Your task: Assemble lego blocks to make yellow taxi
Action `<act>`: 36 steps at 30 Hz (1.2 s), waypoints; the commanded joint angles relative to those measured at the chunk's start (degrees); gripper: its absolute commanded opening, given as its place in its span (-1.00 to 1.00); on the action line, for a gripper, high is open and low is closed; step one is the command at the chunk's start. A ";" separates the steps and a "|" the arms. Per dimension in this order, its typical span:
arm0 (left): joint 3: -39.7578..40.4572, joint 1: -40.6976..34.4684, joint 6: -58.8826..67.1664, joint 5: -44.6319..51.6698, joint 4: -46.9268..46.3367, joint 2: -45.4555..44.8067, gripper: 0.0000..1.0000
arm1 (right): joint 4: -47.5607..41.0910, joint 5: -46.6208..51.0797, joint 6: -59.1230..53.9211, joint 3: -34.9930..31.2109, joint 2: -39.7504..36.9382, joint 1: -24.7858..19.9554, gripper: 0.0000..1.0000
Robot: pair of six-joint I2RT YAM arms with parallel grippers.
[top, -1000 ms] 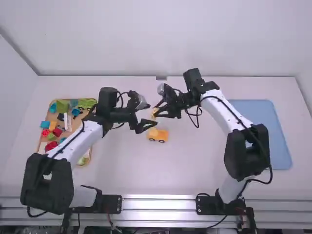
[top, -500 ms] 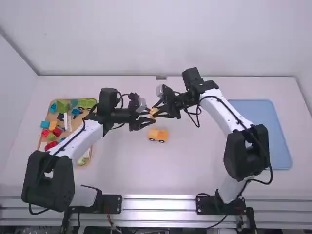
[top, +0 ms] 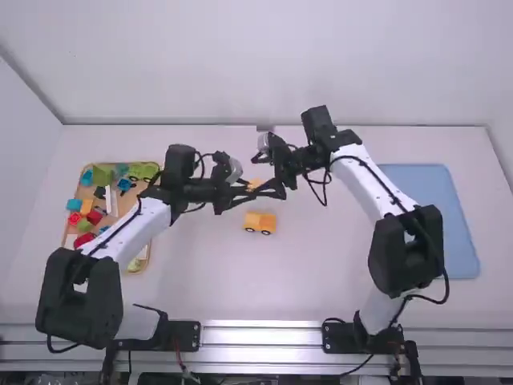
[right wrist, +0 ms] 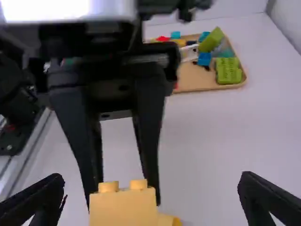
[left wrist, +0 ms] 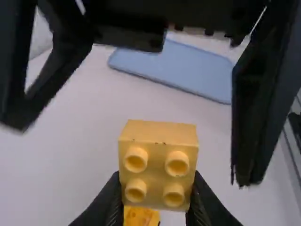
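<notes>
In the high view my left gripper [top: 247,192] is shut on a yellow block [top: 255,184] above the table. My right gripper [top: 267,173] stands open around that block from the other side. The left wrist view has the block [left wrist: 158,162], four studs facing the camera, between the fingertips of my left gripper [left wrist: 157,200]. In the right wrist view the block [right wrist: 123,209] lies between the widely spread fingers of my right gripper [right wrist: 151,200], apart from both. A yellow-orange car body [top: 260,222] with dark wheels rests on the table just nearer the bases.
A wooden tray [top: 120,267] of colourful blocks is at the left, partly under the left arm. On the right lies a blue mat [top: 441,208], beside the right arm. Both forearms meet above the table's middle, with their grippers very close together.
My left gripper came in to the block and shut on it. My right gripper, earlier closed around the block, has opened, one finger swinging toward the bases.
</notes>
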 commanded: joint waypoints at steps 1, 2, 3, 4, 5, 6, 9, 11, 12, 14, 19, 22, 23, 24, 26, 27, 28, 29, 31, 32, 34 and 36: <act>1.33 -1.86 -2.73 -5.40 -0.79 -0.04 -0.96 | 0.85 4.17 7.72 3.34 -2.01 -3.30 0.97; 1.33 -3.06 -2.80 -8.13 -1.01 -0.04 -0.96 | 2.14 7.87 10.91 2.99 -3.67 -4.96 0.97; 1.33 -3.32 -2.91 -8.92 -1.01 -0.04 -0.96 | 2.64 8.98 12.09 2.80 -4.11 -5.27 0.97; 1.36 -4.26 -4.31 -12.04 -0.76 -0.04 -0.96 | 5.31 14.62 17.92 1.53 -5.92 -6.38 0.97; 1.42 -4.81 -5.60 -14.49 -0.55 -0.04 -0.96 | 7.32 20.02 21.99 0.33 -7.30 -6.86 0.97; 1.46 -5.22 -6.71 -16.39 -0.31 -0.04 -0.96 | 9.81 25.79 26.40 -1.44 -8.90 -7.19 0.97; 1.81 -6.43 -6.73 -19.04 -0.37 -0.04 -0.95 | 17.99 38.21 35.10 -10.58 -15.85 -7.13 0.97; 2.16 -7.10 -6.84 -20.72 -0.63 -0.04 -0.95 | 24.72 41.92 38.84 -19.04 -21.77 -6.54 0.97; 2.64 -7.67 -6.78 -21.99 -1.49 0.13 -0.93 | 29.27 45.09 42.29 -25.07 -25.86 -6.29 0.97; 3.67 -8.72 -6.80 -23.56 -2.75 0.61 -0.96 | 36.20 49.77 47.74 -34.71 -32.44 -5.97 0.97; 9.14 -12.68 -3.19 -24.81 -8.00 4.33 -0.96 | 55.30 52.30 54.16 -58.34 -50.40 -6.01 0.98; 15.04 -15.72 -0.42 -28.57 -13.68 8.74 -0.96 | 61.16 52.33 54.16 -68.22 -62.31 -6.14 0.98; 16.09 -16.28 0.24 -29.31 -14.84 9.57 -0.96 | 60.89 52.33 54.16 -69.24 -64.28 -6.12 0.97; 18.40 -17.57 1.49 -30.71 -17.22 11.41 -0.96 | 59.41 52.28 54.21 -70.88 -68.85 -6.14 0.98; 22.23 -19.63 3.87 -32.72 -21.35 14.53 -0.96 | 54.75 52.35 54.14 -71.95 -75.60 -6.14 0.97; 23.54 -20.33 4.46 -33.24 -22.67 15.67 -0.96 | 52.50 52.33 54.12 -71.97 -78.09 -6.14 0.97; 26.16 -21.75 6.29 -34.49 -25.29 18.14 -0.96 | 48.48 52.35 54.14 -71.91 -82.84 -6.12 0.98; 27.50 -22.51 6.84 -34.95 -26.56 19.56 -0.96 | 46.36 52.33 54.10 -71.91 -85.57 -6.14 0.98; 29.55 -23.69 7.87 -36.59 -28.20 21.92 -0.96 | 43.58 52.33 53.64 -71.91 -89.46 -6.14 0.98; 30.82 -24.65 7.78 -38.27 -28.92 23.76 -0.96 | 41.62 52.35 53.51 -71.91 -92.50 -6.14 0.98; 32.37 -25.94 8.07 -40.83 -29.88 26.12 -0.96 | 39.19 52.41 53.55 -71.91 -96.00 -6.14 0.98; 33.53 -27.58 11.39 -42.32 -31.65 28.81 -0.96 | 36.85 52.57 53.68 -71.91 -99.58 -6.14 0.98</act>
